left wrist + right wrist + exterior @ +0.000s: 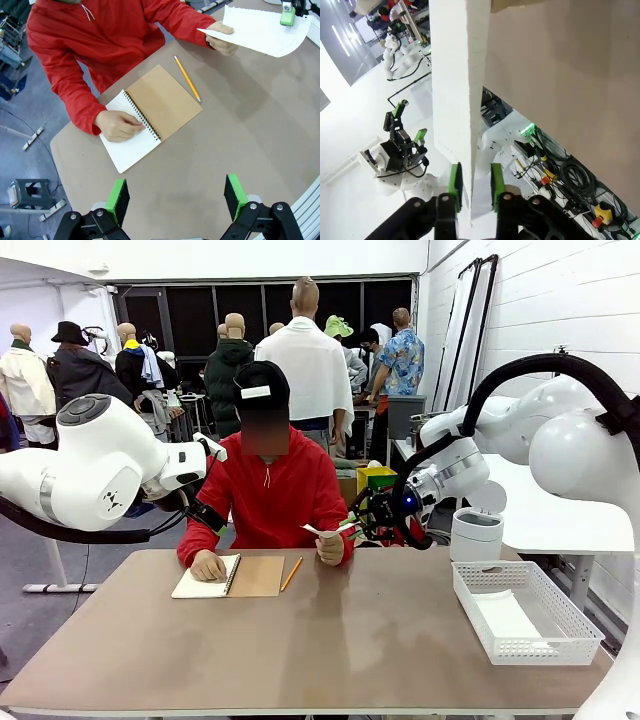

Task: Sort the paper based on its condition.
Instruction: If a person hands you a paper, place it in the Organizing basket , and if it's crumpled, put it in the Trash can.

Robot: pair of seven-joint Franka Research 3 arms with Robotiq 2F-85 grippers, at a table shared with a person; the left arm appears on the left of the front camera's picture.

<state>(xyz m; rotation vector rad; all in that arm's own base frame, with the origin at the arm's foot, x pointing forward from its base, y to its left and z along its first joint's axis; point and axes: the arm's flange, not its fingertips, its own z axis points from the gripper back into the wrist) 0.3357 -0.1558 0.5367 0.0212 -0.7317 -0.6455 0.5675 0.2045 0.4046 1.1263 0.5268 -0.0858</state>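
Two arms at a brown table [330, 640], one person in red across it. No print or brand legible on anything in view.

Far left: left arm [90, 465] raised well above the table's left end. Left gripper [175, 197] hanging over bare tabletop, green pads wide apart, grasping nothing.

Left of centre: spiral notebook [150, 112] lying open, white page up, brown cover folded out beside it. Person's one hand [120, 125] resting on the white page. Pencil [187, 78] lying just beside the cover, orange, pointing towards the person's side.

Centre: person's other hand [222, 37] raised off the table, pinching one edge of a white sheet, the paper [260, 30]. Sheet held in the air, roughly level, one edge showing torn perforations.

Right of centre: right gripper [472, 185] at the sheet's far edge, pads either side of the paper, narrowly parted; cannot tell whether clamped tight or merely around it.

Right: white cup [478, 533] standing on the table's far edge. White mesh basket [480, 595] nearer, white sheets lying flat inside.
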